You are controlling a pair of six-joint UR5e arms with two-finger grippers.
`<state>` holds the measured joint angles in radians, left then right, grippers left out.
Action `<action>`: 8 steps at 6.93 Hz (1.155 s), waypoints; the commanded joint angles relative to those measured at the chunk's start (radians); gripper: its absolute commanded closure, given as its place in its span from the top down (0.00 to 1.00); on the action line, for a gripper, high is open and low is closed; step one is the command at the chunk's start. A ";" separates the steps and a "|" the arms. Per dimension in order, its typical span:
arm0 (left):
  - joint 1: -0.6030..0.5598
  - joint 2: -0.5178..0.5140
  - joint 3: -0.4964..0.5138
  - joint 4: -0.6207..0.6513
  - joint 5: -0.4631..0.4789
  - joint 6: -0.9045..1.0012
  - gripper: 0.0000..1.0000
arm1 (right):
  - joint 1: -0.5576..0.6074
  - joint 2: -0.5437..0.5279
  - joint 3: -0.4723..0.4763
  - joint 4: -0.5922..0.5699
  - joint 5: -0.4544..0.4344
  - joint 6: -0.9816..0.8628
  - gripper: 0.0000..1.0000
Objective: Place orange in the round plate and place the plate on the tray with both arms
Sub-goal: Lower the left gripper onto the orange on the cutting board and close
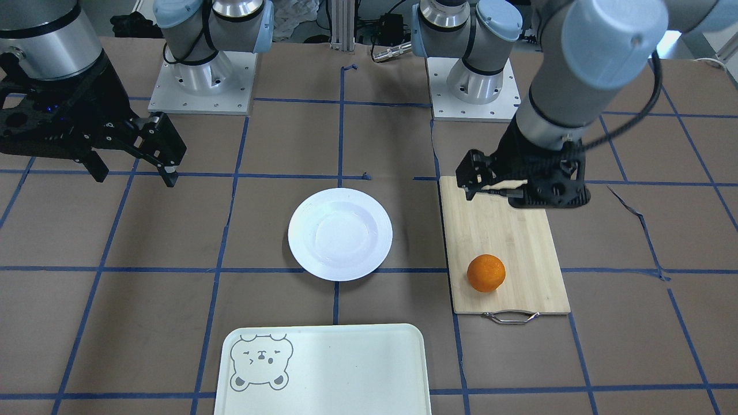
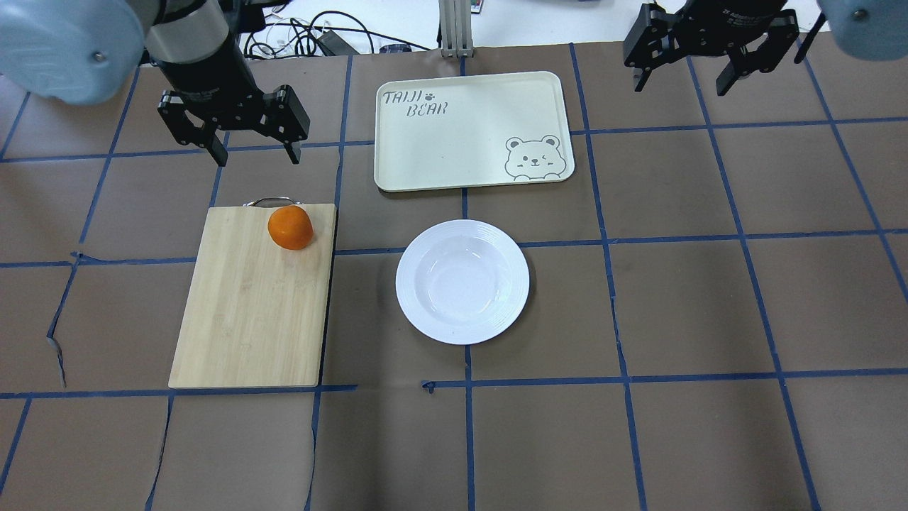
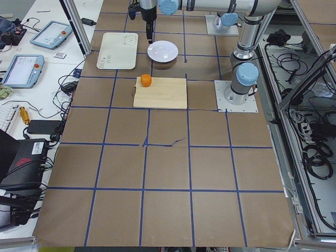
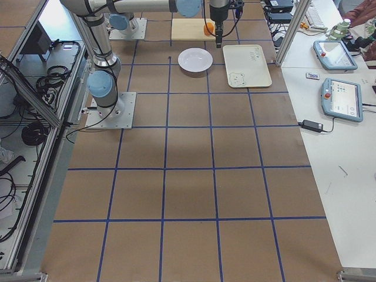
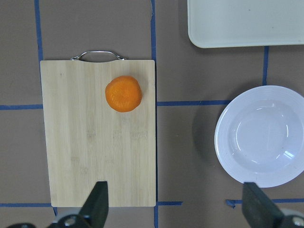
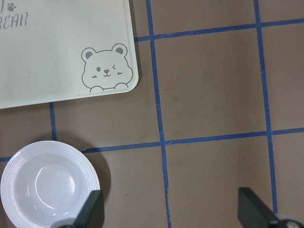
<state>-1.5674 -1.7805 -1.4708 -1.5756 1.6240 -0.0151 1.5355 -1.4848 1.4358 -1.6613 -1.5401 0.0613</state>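
The orange (image 2: 290,227) rests on a bamboo cutting board (image 2: 252,312), close to its metal handle. An empty round white plate (image 2: 462,281) lies mid-table, and the pale tray (image 2: 461,128) with a bear face sits beyond it, bare. High above the table by the board hangs my left gripper (image 2: 255,155), open and holding nothing. In the left wrist view the orange (image 5: 123,93) and plate (image 5: 261,135) both lie ahead of the spread fingers. My right gripper (image 2: 681,85) hovers open and empty, to the right of the tray.
Brown paper with blue tape grid lines covers the table. The two arm bases (image 1: 202,75) stand at the robot's edge. Side tables with tablets and cables (image 3: 23,68) lie outside the work area.
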 commanded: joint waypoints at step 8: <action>0.089 -0.293 -0.122 0.302 0.001 0.067 0.94 | 0.000 0.000 0.000 0.000 -0.002 0.000 1.00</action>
<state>-1.4775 -2.0722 -1.5976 -1.2745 1.6351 0.0512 1.5355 -1.4849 1.4358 -1.6613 -1.5418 0.0614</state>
